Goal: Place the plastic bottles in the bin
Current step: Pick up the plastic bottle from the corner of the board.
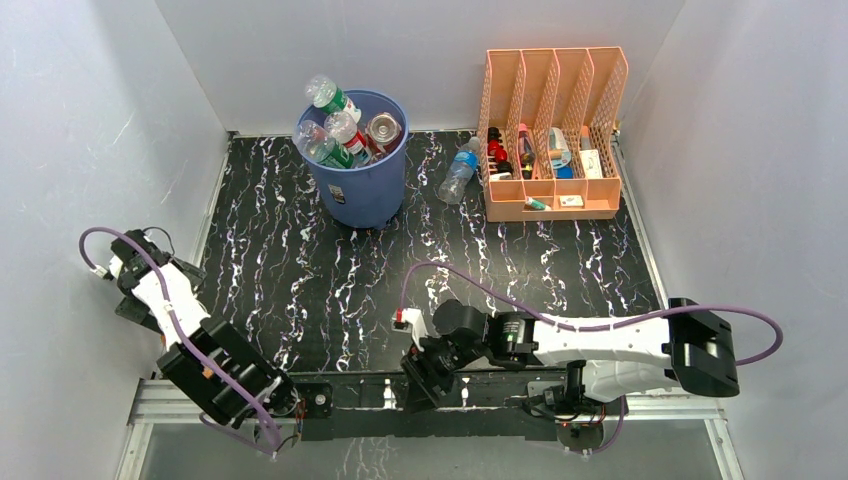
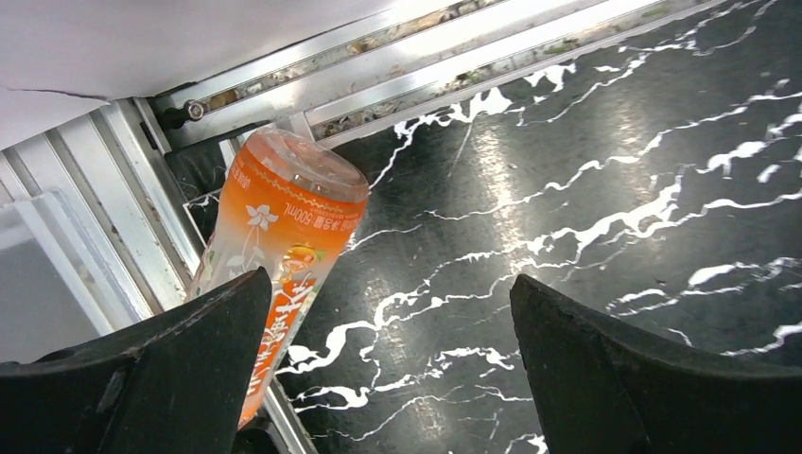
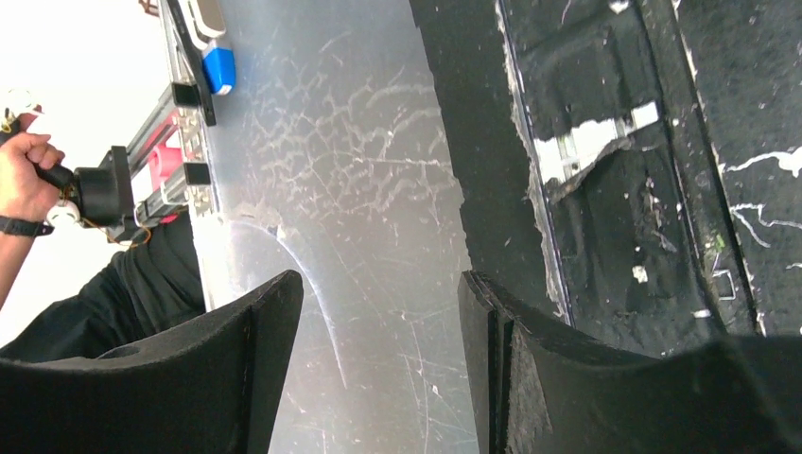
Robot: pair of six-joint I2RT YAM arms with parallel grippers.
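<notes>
Blue bin (image 1: pixel 372 195) upright at the back of the black marbled desk (image 1: pixel 320 280), left of centre, small white label on its side. Heap of plastic bottles (image 1: pixel 335 130) inside, several poking above the rim; green and red labels among them. One more clear bottle with a blue label (image 1: pixel 460 172) lying on the desk between the bin and the peach file organizer (image 1: pixel 555 203), just beside the organizer's front corner. Small bottles and tubes in the organizer's slots.

Left arm (image 1: pixel 175 300) stretched along the left wall, well apart from the bin. Left jaws spread wide, clamping nothing. Orange bottle (image 2: pixel 288 227) with an orange flower label lying at the desk's edge against the metal rail (image 2: pixel 426 57), its lower end hidden behind one black jaw; touching or not, impossible to tell.

Right arm (image 1: pixel 600 345) folded low along the near edge. Right jaws partly apart, nothing between them, over a scratched grey surface and torn black covering. Person's hand (image 3: pixel 24 170) at the far left of the right wrist view, closed on a black handle.
</notes>
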